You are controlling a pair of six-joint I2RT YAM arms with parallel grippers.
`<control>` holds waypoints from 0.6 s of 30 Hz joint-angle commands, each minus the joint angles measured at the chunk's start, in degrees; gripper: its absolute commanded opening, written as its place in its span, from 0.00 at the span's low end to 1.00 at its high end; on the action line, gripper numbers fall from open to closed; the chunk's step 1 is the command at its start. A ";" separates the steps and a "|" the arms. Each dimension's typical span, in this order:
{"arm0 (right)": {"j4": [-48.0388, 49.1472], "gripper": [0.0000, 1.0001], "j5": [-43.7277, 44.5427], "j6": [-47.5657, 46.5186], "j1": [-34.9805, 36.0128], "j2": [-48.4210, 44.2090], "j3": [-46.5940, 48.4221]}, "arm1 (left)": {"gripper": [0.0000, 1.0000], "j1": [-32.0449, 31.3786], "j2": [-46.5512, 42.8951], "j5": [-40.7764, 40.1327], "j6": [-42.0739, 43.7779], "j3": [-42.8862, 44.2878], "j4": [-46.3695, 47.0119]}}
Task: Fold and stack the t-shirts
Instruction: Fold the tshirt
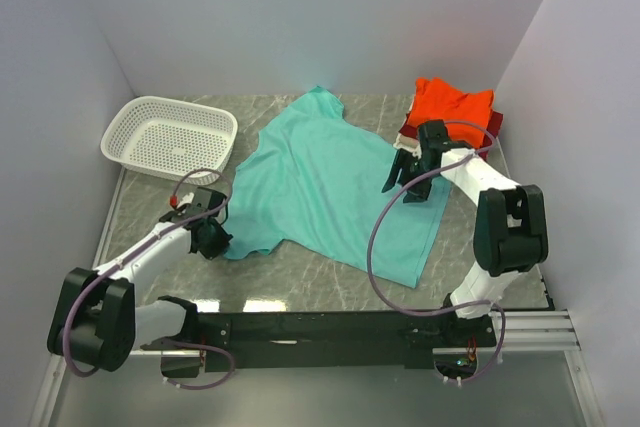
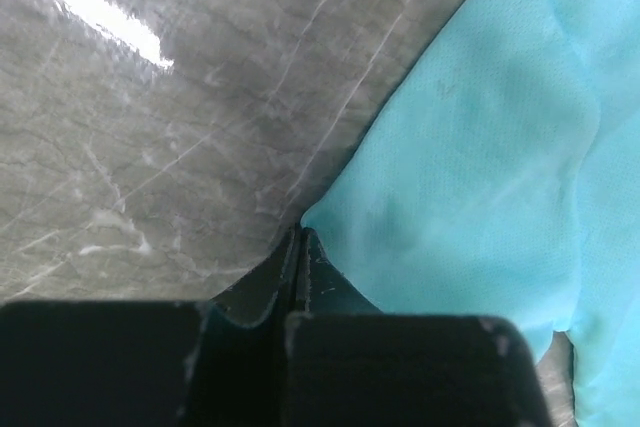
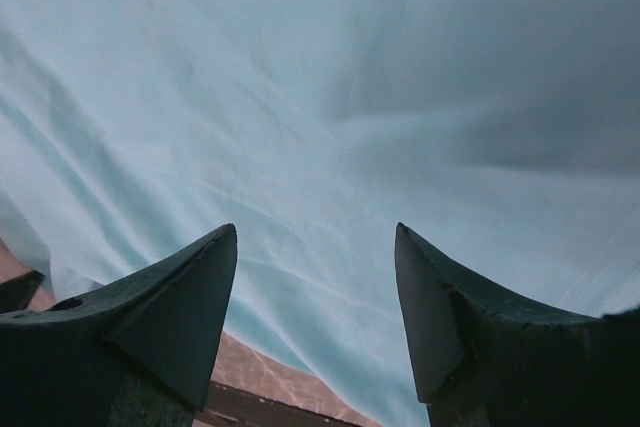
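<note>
A teal t-shirt (image 1: 330, 187) lies spread out on the grey marble table (image 1: 300, 282), collar towards the left. My left gripper (image 1: 212, 237) is low at the shirt's near-left corner. In the left wrist view its jaws (image 2: 298, 232) are pressed together, with the tip of that teal corner (image 2: 470, 147) pinched at their tips. My right gripper (image 1: 403, 182) hovers open over the shirt's right side. In the right wrist view its fingers (image 3: 315, 229) stand wide apart above smooth teal cloth (image 3: 330, 97). An orange-red shirt (image 1: 452, 102) tops a folded stack at the back right, with dark red (image 1: 493, 125) and cream (image 1: 406, 135) edges below.
A white plastic mesh basket (image 1: 170, 137) stands at the back left. White walls close in the table on the left, back and right. The arm bases and a black rail (image 1: 330, 327) run along the near edge.
</note>
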 commanded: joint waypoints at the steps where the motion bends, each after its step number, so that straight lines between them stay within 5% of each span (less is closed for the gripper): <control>1: -0.02 0.71 2.25 1.45 3.05 -4.04 -3.14 | 0.01 1.81 0.17 1.12 3.33 4.72 -1.28; 18: -7.23 0.69 11.75 11.11 8.06 -18.01 -21.87 | 0.00 10.08 3.68 8.06 13.78 6.92 1.62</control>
